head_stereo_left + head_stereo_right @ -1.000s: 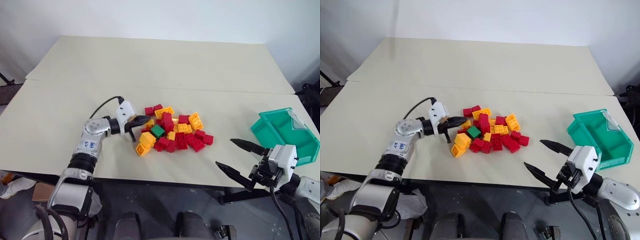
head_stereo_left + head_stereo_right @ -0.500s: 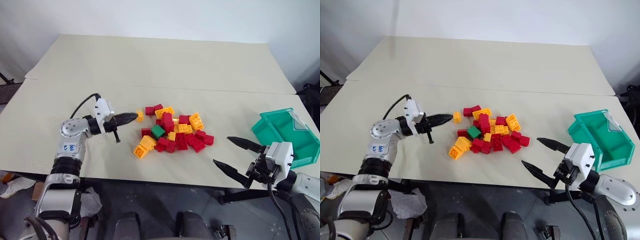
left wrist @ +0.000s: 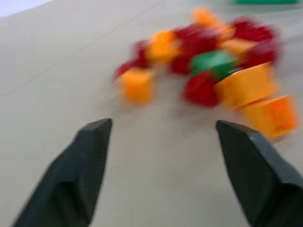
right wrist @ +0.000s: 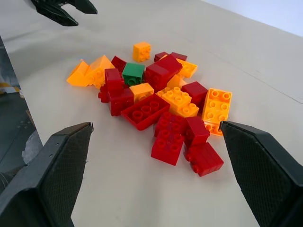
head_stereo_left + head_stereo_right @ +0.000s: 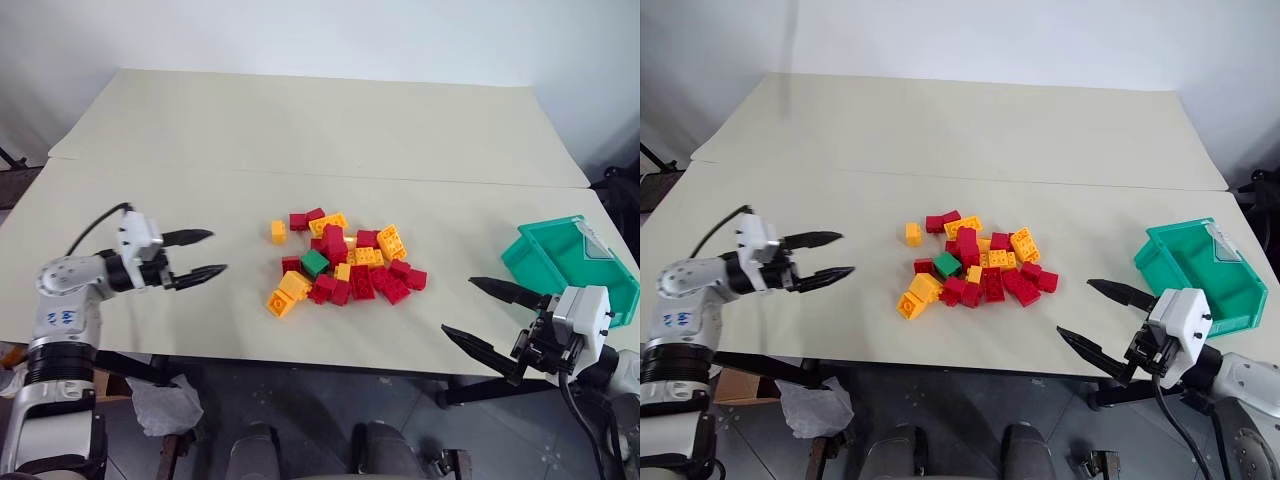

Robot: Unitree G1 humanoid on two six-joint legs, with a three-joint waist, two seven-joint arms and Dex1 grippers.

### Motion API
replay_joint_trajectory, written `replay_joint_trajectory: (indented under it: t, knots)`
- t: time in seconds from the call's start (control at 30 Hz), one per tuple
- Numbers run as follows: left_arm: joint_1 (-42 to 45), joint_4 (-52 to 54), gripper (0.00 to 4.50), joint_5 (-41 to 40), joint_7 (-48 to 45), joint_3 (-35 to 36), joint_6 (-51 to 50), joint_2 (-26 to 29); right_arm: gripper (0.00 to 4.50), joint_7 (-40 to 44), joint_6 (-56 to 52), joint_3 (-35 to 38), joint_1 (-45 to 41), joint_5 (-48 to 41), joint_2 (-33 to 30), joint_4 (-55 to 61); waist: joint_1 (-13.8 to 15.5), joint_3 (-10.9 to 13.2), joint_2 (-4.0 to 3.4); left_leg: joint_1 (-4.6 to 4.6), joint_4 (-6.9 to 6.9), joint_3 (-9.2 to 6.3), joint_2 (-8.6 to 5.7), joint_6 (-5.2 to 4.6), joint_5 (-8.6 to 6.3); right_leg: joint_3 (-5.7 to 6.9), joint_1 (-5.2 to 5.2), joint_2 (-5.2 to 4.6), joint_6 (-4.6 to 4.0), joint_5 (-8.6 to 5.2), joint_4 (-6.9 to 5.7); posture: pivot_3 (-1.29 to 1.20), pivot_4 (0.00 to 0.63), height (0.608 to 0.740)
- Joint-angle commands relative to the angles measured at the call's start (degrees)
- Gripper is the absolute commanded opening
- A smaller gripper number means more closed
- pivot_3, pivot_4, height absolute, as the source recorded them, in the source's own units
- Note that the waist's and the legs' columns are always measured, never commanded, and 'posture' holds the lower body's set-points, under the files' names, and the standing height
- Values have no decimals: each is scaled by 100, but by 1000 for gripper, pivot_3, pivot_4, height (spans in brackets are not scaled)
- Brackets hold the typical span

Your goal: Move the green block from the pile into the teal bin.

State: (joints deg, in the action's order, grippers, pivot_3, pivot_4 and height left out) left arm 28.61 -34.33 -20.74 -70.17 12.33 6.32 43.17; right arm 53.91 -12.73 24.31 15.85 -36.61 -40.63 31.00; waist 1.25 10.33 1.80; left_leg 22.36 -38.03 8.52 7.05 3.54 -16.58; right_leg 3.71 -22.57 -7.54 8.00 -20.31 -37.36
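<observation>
While my left gripper (image 5: 200, 254) hangs wide and empty left of the pile (image 5: 345, 261), I see one yellow brick (image 5: 278, 231) apart at its left edge. The green block (image 5: 315, 263) sits in the pile. My right gripper (image 5: 490, 318) gapes empty beside the teal bin (image 5: 560, 262).

In the left wrist view the pile (image 3: 208, 66) is smeared with blur, so single bricks' studs cannot be told. Neighbouring bricks partly hide the green block (image 5: 316, 263).
</observation>
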Motion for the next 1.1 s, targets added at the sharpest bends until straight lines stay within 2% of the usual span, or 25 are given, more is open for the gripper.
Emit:
replay_joint_trajectory:
  t: [0.03,0.23,0.3,0.4,0.63,0.93,1.1]
  knots:
    - [-92,-63,4460,-19,-122,105,112,102,4500,86,106,140,-104,-33,-81,-58,7,0,0,1,0,0,0,0,-1,0,0,0,0,0,0,0,150,740]
    - [-95,606,4460,-151,-273,-149,-352,-85,4500,99,127,29,-249,25,-32,-190,20,0,0,3,0,1,0,3,-4,1,-1,0,0,0,0,0,150,740]
    - [340,998,4460,-27,-330,-619,-690,-355,4500,103,133,-58,-285,51,-7,-212,59,0,1,3,-2,0,0,3,-4,1,0,0,0,0,-1,0,150,740]
    - [1072,1009,4460,575,-213,-1262,-708,-638,4500,105,121,-132,-369,66,-7,-255,124,-1,3,11,-19,-3,-4,2,-4,1,5,-1,0,0,2,0,150,740]
    - [2156,1090,4460,913,-368,-2200,-2549,-869,4500,69,98,-169,-438,64,19,-226,-18,0,2,2,6,5,-2,4,-5,0,-6,4,1,0,2,0,150,740]
    - [2405,1435,4460,1204,307,-2636,-3926,-1348,4500,-102,158,-217,-295,128,190,-75,28,1,2,8,-3,1,-4,4,-5,-2,-4,2,1,0,9,0,150,740]
    - [2380,1536,4460,1399,626,-2861,-4279,-1609,4500,-209,171,-257,-208,170,288,60,24,2,3,9,-2,0,-3,4,-5,-1,-3,2,1,0,15,0,150,740]
